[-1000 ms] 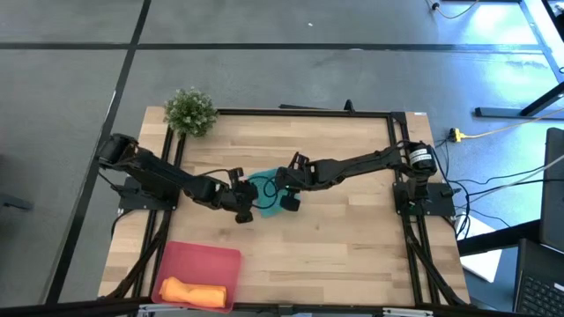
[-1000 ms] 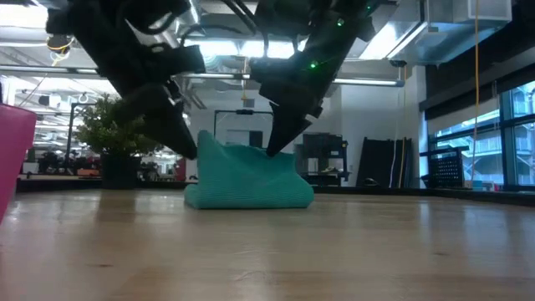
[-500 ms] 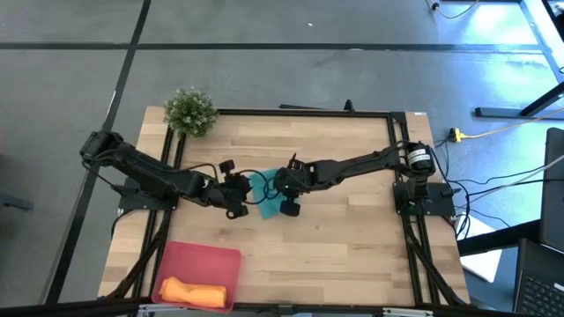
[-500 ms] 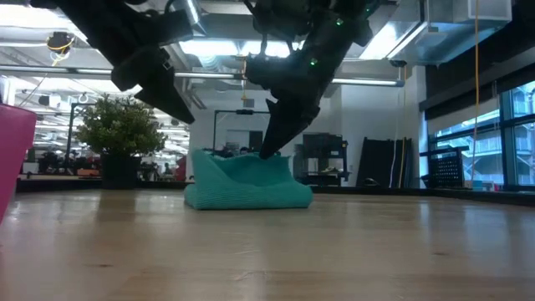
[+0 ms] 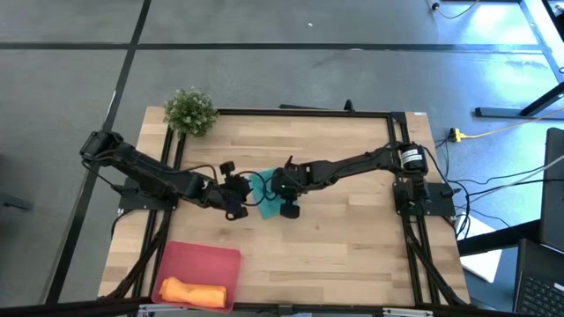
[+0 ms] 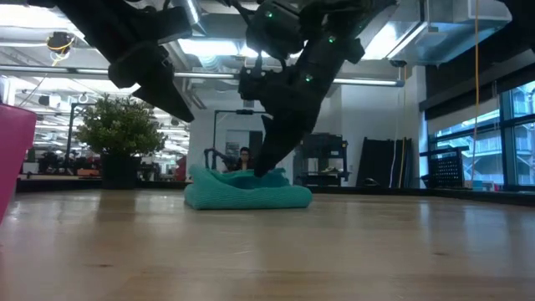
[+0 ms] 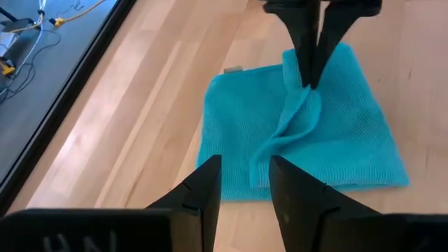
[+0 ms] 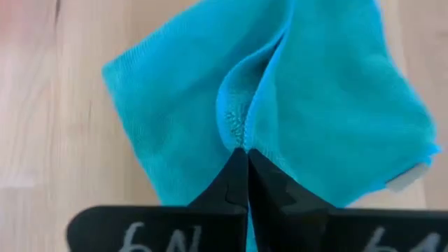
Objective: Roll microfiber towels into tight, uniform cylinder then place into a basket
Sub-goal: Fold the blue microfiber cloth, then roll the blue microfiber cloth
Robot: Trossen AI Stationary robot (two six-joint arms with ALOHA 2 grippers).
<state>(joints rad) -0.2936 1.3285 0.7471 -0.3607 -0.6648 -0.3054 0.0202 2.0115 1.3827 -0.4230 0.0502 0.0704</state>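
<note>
The teal towel [image 5: 264, 195] lies crumpled in the middle of the table, its underside on the wood and a ridge raised along its middle [image 7: 290, 129]. My right gripper [image 8: 241, 150] is shut on that ridge; it also shows in the low view [image 6: 266, 167]. My left gripper [image 7: 245, 189] hangs open above and to the left of the towel [image 6: 242, 192], with nothing between its fingers. The orange towel [image 5: 192, 291] lies rolled in the pink basket [image 5: 207, 261] at the table's near left corner. My right gripper pinches the towel's raised middle fold [image 8: 236, 129] between its two fingertips. The fingers slant down from the table's right side and stand at the ridge's end. The fold stands only a little above the rest of the towel, which lies slack on the table.
A small green potted plant [image 5: 190, 112] stands at the table's far left corner. The basket's wall [image 6: 12, 142] shows at the left edge of the low view. Bare wood lies to the near and right sides of the teal towel.
My left gripper has come off the towel's left corner and risen. My right gripper has sunk with the fold. The towel, first held up like a tent between both grippers, has slumped low onto the table.
</note>
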